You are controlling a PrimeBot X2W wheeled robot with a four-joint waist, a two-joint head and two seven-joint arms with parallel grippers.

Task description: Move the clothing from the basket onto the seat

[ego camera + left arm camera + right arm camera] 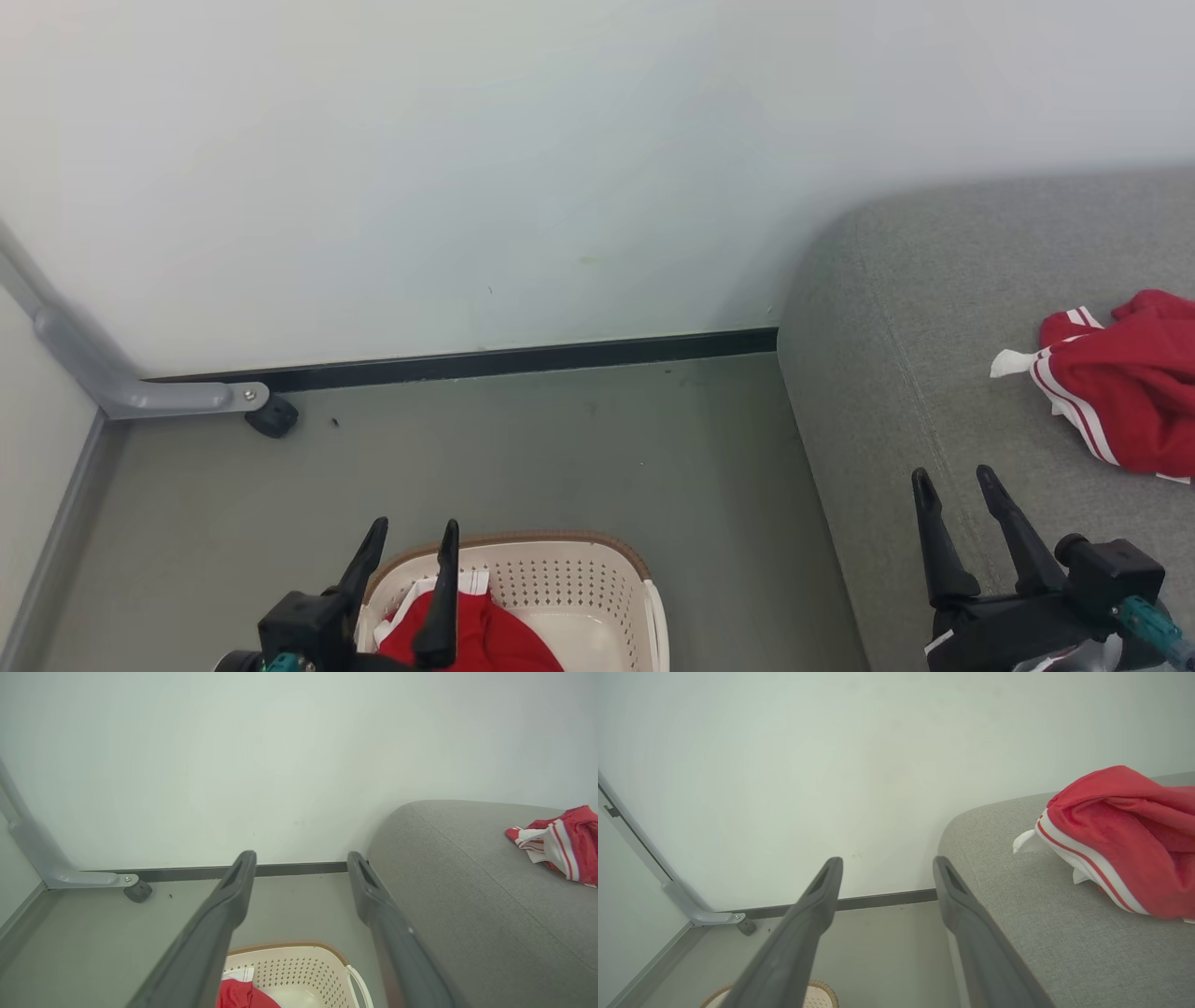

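Clothing [504, 644] heaped in basket [579, 583] at six o'clock, second red piece [1130, 401] on seat [887, 392] at three o'clock; with left gripper [414, 525] and right gripper [954, 473] jaws spread wide and empty, lower left one straight down, pinch thick fold, lift clear of rim.

A bare indoor corner, more a staged test room than a lived-in home; a white wall [467, 140] meets a grey-green floor [523, 457] along a dark skirting strip [523, 357]; far left, a grey metal frame leg [168, 398] ends in a black caster [273, 416]; homely touches: a grey fabric seat [896, 373] at the right and a near laundry basket [569, 583].
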